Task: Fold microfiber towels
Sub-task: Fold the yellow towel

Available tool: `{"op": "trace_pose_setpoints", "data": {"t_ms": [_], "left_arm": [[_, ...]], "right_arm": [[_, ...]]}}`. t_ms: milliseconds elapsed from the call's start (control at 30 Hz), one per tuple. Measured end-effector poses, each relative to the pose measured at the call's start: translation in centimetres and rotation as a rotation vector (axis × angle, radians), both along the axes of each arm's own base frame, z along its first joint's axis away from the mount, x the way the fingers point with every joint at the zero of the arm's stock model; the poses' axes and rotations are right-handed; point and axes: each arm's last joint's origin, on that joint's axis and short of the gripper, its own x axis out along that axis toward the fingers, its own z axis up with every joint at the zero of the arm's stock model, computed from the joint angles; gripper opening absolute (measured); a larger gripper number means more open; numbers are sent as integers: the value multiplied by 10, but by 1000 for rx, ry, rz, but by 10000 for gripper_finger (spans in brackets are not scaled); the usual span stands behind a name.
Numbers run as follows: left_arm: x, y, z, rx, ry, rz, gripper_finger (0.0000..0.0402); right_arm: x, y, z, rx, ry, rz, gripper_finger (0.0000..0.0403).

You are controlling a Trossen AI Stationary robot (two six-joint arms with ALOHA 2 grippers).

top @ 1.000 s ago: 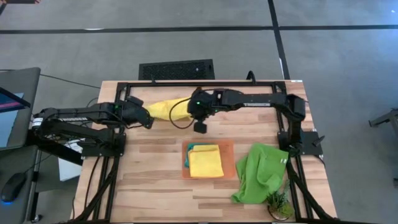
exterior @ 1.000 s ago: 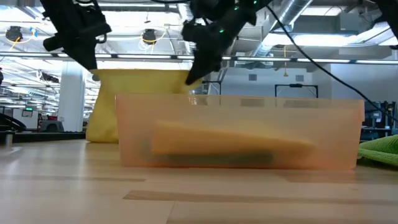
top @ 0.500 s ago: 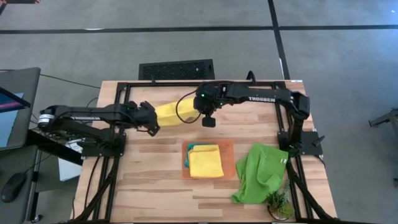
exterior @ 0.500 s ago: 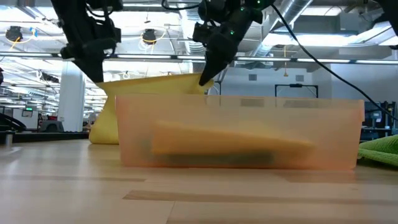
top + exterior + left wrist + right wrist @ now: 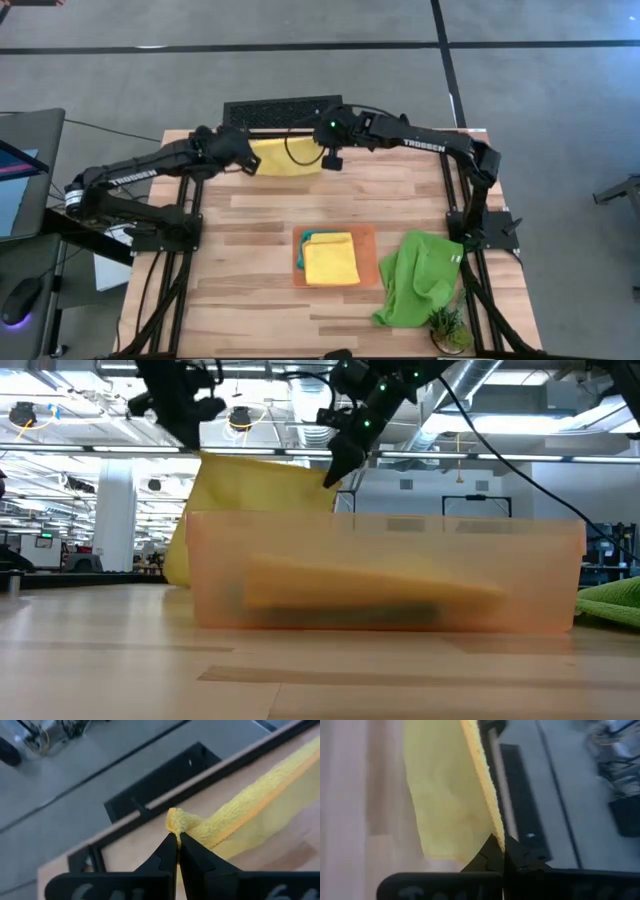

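Note:
A bright yellow towel (image 5: 285, 158) hangs spread between my two grippers at the table's far edge; it also shows in the low view (image 5: 255, 485). My left gripper (image 5: 247, 158) is shut on its left top corner, and my right gripper (image 5: 325, 158) is shut on its right top corner. A second yellow towel (image 5: 330, 259) lies folded on a folded teal towel (image 5: 311, 237) in the orange tray (image 5: 371, 240). A lime green towel (image 5: 420, 278) lies crumpled on the table at the right. My left gripper pinches the towel's bunched left corner (image 5: 176, 821) between its two shut fingers. The top hem runs taut from there toward the other gripper. The cloth hangs below. My right gripper pinches the towel's right top corner at the hem (image 5: 495, 829) between its shut fingers. The cloth hangs below, and its lower part (image 5: 178, 565) drops behind the tray.
The orange tray (image 5: 560, 575) stands in the middle of the table, in front of the hanging towel. A small plant (image 5: 447, 326) stands at the near right corner. The black frame rail (image 5: 400, 133) runs along the far edge. Bare wood lies at the near left.
Both grippers have gone up and toward the table's far edge with the yellow towel. The towel, already spread between them before, now hangs higher along its top hem.

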Motion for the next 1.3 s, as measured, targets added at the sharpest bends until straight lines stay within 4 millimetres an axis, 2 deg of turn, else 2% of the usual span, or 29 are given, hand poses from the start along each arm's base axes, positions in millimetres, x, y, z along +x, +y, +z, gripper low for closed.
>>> {"op": "trace_pose_setpoints", "data": {"t_ms": [67, 200, 400, 600, 867, 1000, 1100, 1300], "left_arm": [[1, 2, 9, 22, 3, -15, 0], [1, -3, 9, -14, 35, -68, 0], [-2, -24, -9, -167, 88, -110, 0], [1, -44, -29, -335, 100, -187, 0], [9, -68, -63, -511, 114, -206, 0], [20, -79, -81, -573, 150, -222, 0], [30, -84, -92, -584, 191, -231, 0], [41, -82, -112, -585, 261, -151, 0]], "right_arm": [[0, 0, 6, -10, 0, -4, 4], [0, 10, 11, 0, 37, 26, 4], [-4, 38, -1, 83, 198, 109, 4], [-3, 66, -21, 154, 266, 195, 4], [-3, 97, -48, 271, 329, 275, 4], [-6, 106, -64, 309, 348, 306, 4], [-6, 108, -67, 309, 352, 310, 4], [-2, 92, -65, 290, 279, 279, 5]]}}
